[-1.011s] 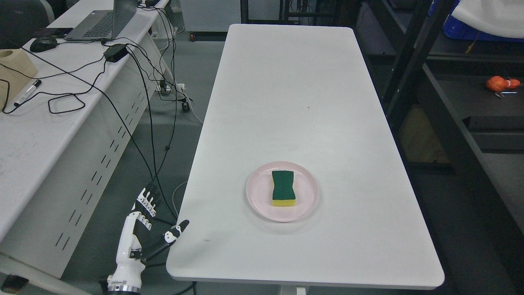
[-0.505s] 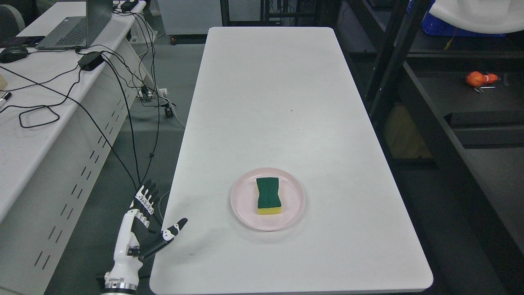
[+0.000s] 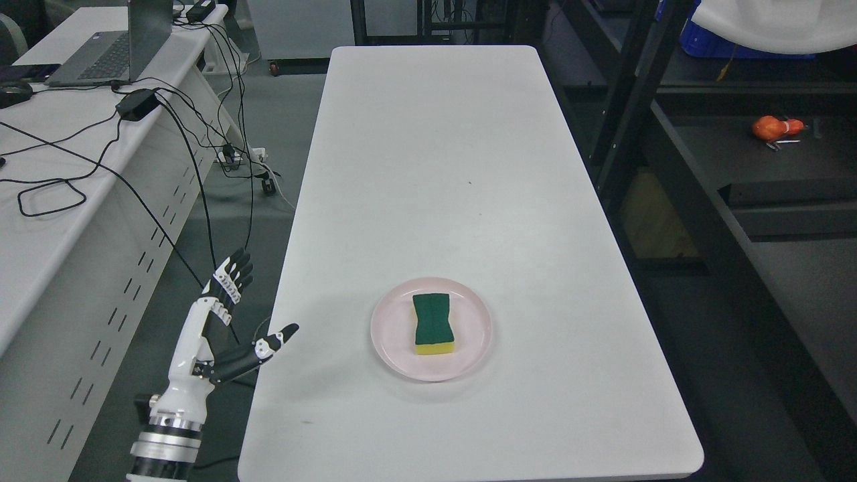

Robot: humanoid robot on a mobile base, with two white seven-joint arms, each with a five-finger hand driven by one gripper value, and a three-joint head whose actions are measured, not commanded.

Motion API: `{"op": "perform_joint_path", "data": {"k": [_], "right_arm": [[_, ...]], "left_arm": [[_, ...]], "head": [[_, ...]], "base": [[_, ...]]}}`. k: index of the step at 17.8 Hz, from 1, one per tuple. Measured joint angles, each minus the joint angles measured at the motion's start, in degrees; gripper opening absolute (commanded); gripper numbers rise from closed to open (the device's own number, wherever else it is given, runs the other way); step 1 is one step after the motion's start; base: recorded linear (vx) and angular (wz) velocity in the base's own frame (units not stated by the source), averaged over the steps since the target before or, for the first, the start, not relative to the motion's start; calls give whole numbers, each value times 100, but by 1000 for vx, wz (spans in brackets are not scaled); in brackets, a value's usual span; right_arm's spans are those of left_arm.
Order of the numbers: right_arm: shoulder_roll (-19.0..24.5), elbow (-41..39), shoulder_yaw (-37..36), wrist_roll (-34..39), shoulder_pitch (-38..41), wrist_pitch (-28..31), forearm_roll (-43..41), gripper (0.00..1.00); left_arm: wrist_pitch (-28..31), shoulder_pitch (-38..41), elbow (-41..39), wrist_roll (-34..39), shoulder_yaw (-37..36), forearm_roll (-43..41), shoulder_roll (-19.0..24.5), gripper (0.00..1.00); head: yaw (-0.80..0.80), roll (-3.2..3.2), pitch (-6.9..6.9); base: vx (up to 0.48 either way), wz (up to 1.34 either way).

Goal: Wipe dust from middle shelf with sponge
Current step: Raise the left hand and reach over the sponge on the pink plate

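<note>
Left forearm [image 3: 161,442] cut off by bottom edge.

The worktop [image 3: 462,167] is bare all round the pink plate [image 3: 395,348], which sits near its front edge; behind the plate the whole surface lies open. The sponge [image 3: 433,323] lies flat on the plate, free on every side and from above. Left of the plate, past the worktop's edge, the left hand [image 3: 214,335] hangs with fingers spread, dangling cables [image 3: 201,201] just behind it. Right of the plate, dark shelf uprights [image 3: 619,114] stand beside the worktop's edge.
</note>
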Motion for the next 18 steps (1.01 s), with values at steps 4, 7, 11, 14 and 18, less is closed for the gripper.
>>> {"op": "perform_joint_path", "data": {"k": [4,7,11,14,18], "right_arm": [[0,0,0,1,-1,0,0,100],[0,0,0,1,1,0,0,100],[0,0,0,1,0,0,0,100],[0,0,0,1,-2,0,0,100],[0,0,0,1,-1,0,0,100]], "left_arm": [[-1307,-758,259,-942,62,-1422,498,97],[-2373,-1347,587,-1391,95,-2894,762,93],[-3001,-2195,1148,-1522,66,-4725,1002,93],[-3095,-2703,1425,-1539,-127,-5461,1104,93],[-3114,-3278,1689,-1541,-616,-6001,1158,92]], "head": [[0,0,0],[0,0,0],[0,0,0],[0,0,0],[0,0,0]], "base": [[0,0],[0,0],[0,0],[0,0],[0,0]]}}
